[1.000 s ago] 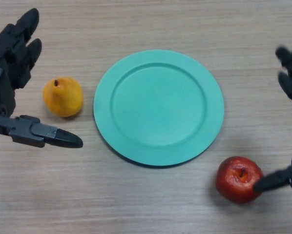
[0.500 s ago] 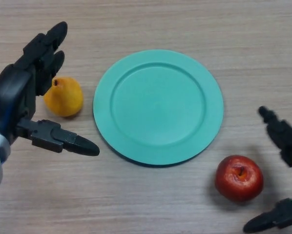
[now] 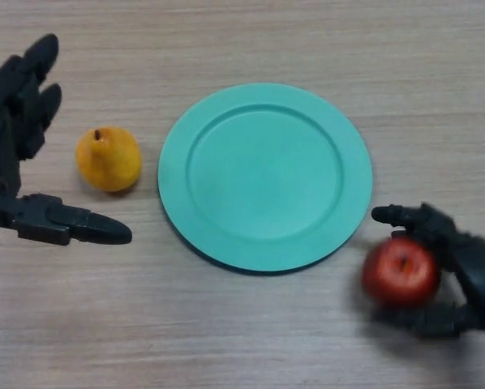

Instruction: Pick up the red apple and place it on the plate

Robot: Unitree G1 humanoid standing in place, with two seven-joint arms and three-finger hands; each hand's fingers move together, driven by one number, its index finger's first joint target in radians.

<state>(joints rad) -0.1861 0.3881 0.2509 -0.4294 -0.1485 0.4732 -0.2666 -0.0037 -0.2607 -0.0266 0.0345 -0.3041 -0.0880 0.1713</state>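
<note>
The right hand [image 3: 461, 271] gripped the round red apple [image 3: 400, 271] just right of the round teal plate's [image 3: 348, 219] near rim; the left hand [image 3: 15, 170] was open.

A yellow pear [image 3: 108, 160] lies on the wooden table [image 3: 251, 332]

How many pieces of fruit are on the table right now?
2. The red apple lies right of the plate, inside the right hand. The yellow pear sits left of the plate, beside the open left hand. None looks hidden.
</note>
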